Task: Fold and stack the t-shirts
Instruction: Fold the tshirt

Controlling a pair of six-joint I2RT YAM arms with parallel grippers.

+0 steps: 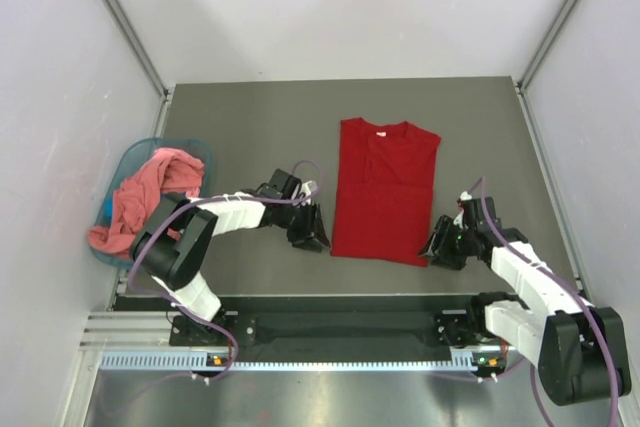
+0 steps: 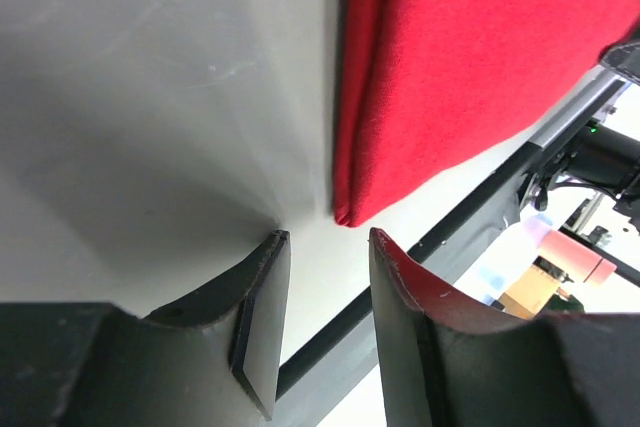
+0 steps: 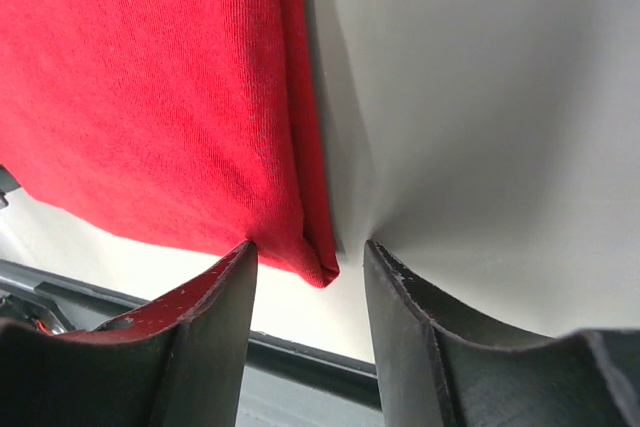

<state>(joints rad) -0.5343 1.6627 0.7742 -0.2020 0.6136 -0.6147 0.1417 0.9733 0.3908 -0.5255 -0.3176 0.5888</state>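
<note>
sitting at the far left edge of the desk (image 1: 250, 127), the teal basket (image 1: 127, 159) holds the salmon-pink t-shirt (image 1: 148, 199), bunched up and spilling over its near rim. to its right the left arm bends across the desk. the left tool (image 1: 310, 230) rests low over the surface, just beside the near-left corner of the red t-shirt (image 1: 385, 192). in the left wrist view this tool is released: its two fingers (image 2: 262, 292) stand apart with bare desk between them. the shirt's corner lies just ahead of the gap, touching neither finger.

the red t-shirt lies flat in the middle of the desk, collar at the far end with a small white neck label (image 1: 381, 131). it forms a long panel, a little wider at the shoulders, and its side edges show doubled layers in both wrist views.

at its near-right corner sits the right tool (image 1: 441, 244), also low on the desk. the right wrist view shows it released too, fingers spread. the very tip of the cloth reaches into the gap close to one finger; whether it touches that finger i cannot tell.
</note>
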